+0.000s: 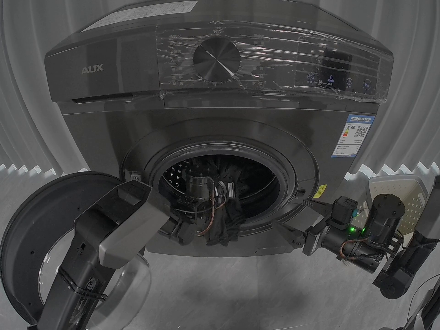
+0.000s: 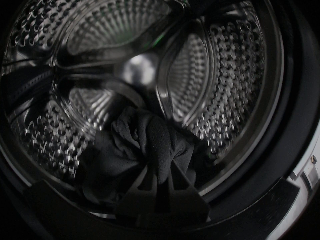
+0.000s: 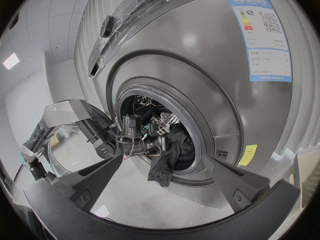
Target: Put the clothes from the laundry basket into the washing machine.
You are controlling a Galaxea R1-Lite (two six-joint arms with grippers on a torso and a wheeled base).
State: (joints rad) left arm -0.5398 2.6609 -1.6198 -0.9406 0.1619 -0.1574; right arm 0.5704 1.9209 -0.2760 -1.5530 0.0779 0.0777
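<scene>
Where the left gripper (image 2: 160, 180) sits just inside the drum mouth (image 1: 229, 150), its two fingers are pinched together on a bunched dark garment (image 2: 146, 140), which bulges straight ahead of the tips toward the back of the drum. From that pinch the cloth runs the other way too. It trails over the lower lip of the drum mouth, and a loose tail hangs down the front panel just below it. The garment's long axis therefore lies in and out through the mouth, half inside and half outside.

That is the relation the next move seems to turn on. Letting go here would probably leave the tail draped over the lip, so the gripper likely needs to carry the bunch deeper past the mouth before it lets go.

The left arm is plainly the nearer one, since it already reaches through the mouth. The right gripper (image 1: 289, 212) hangs to the right of the mouth and a little lower. Its fingers are spread wide, gripping nothing and clear of the cloth.

The washing machine door (image 1: 46, 234) stands swung wide to the left of the mouth. A pale perforated basket (image 1: 403, 193) sits well to the right of the mouth.
</scene>
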